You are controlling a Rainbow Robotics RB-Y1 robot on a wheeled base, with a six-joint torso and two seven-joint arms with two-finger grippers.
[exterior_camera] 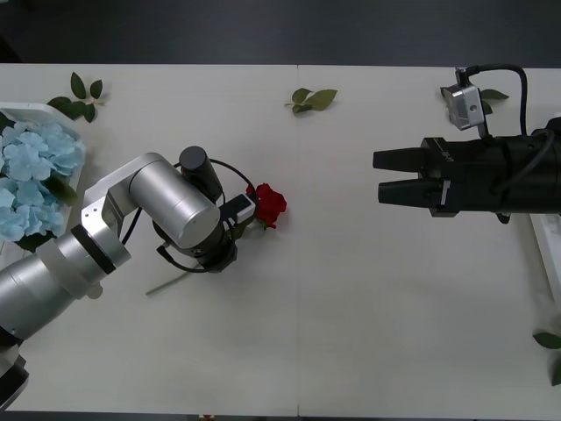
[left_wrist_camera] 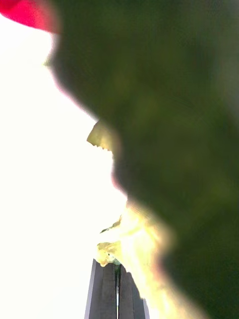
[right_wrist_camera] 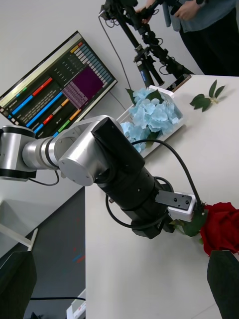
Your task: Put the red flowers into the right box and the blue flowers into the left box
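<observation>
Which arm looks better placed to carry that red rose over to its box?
Left, probably. The left gripper is already at the red rose, fingers closed at its stem. The right gripper hovers open, well apart from it, though nearer the right box.

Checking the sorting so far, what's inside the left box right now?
The left box holds pale blue flowers, heads piled with green leaves among them. How many there are, and whatever lies beneath them, is covered. The left pincer is at a red rose mid-table.
</observation>
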